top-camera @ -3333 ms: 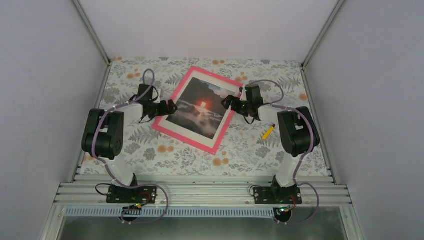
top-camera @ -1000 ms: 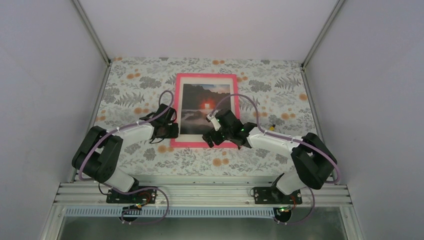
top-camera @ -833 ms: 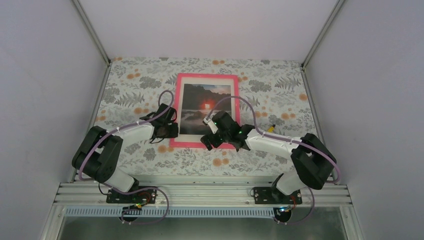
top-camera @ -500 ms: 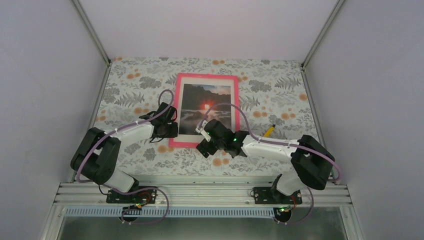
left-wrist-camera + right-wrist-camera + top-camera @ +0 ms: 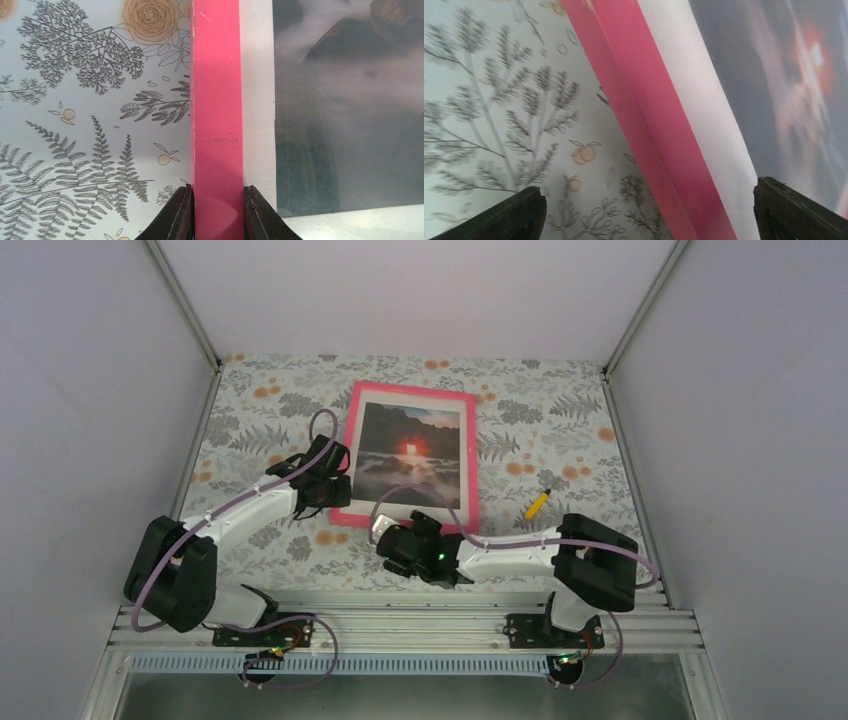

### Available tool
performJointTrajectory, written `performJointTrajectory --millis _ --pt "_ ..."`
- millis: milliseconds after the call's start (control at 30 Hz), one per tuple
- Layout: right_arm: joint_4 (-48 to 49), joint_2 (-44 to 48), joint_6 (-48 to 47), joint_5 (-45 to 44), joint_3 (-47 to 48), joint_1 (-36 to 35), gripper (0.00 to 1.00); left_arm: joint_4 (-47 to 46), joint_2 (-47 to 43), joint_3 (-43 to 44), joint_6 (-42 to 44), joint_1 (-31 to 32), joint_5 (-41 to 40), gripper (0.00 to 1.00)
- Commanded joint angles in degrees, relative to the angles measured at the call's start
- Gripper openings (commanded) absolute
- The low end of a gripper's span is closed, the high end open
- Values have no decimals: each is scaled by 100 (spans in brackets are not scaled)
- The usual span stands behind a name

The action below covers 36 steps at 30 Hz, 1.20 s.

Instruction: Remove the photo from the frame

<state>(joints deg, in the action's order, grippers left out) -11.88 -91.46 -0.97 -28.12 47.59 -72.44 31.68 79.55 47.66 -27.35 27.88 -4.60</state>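
Observation:
The pink frame (image 5: 345,455) lies face up on the floral cloth, with the photo (image 5: 410,448) of a red sun still inside it. My left gripper (image 5: 335,488) is at the frame's left side near the front corner. Its jaws are shut on the pink bar (image 5: 217,100), one on the outer edge and one over the photo's white border (image 5: 257,100). My right gripper (image 5: 388,540) hangs just before the frame's near edge, left of its middle. It stands wide open (image 5: 649,215), and the pink bar (image 5: 649,125) and photo (image 5: 784,75) run slantwise between its fingers.
A small yellow pencil-like object (image 5: 537,503) lies on the cloth right of the frame. The floral tablecloth (image 5: 260,420) covers the table, with grey walls on three sides. The right forearm (image 5: 510,552) stretches across the front of the table.
The right arm swept left and nearer, from over the frame's near edge to just in front of it. The frame turned slightly, its near end shifting left with the left gripper.

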Motion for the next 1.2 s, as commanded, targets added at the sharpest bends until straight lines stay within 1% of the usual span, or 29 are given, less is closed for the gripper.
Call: performJointTrajectory --millis 0,100,200,400,633,767,967,1033,1167 --pt "-2 -338 -116 -1614 211 -202 93 -60 -361 349 64 43 -101 12" --pt "20 -695 -164 -2122 286 -290 91 -8 -408 367 52 55 -108 12" --pt "44 -867 -203 -2353 391 -293 86 13 -457 375 39 68 -118 12" --pt "348 -1135 -607 -2554 576 -288 83 44 -451 419 37 110 -104 12" --pt "858 -1506 -1283 -2743 661 -295 81 44 -436 401 26 155 -118 12" --pt "1032 -1625 -1520 -2864 717 -289 77 33 -423 398 28 156 -105 12" --pt "1196 -1597 -1766 -2971 749 -290 67 -45 -385 345 45 156 -46 12" --pt "1188 -1561 -1806 -3004 767 -292 60 -77 -359 325 32 156 -29 12" --pt "1188 -1390 -1898 -3030 718 -293 42 -129 -321 248 -23 156 -37 14"
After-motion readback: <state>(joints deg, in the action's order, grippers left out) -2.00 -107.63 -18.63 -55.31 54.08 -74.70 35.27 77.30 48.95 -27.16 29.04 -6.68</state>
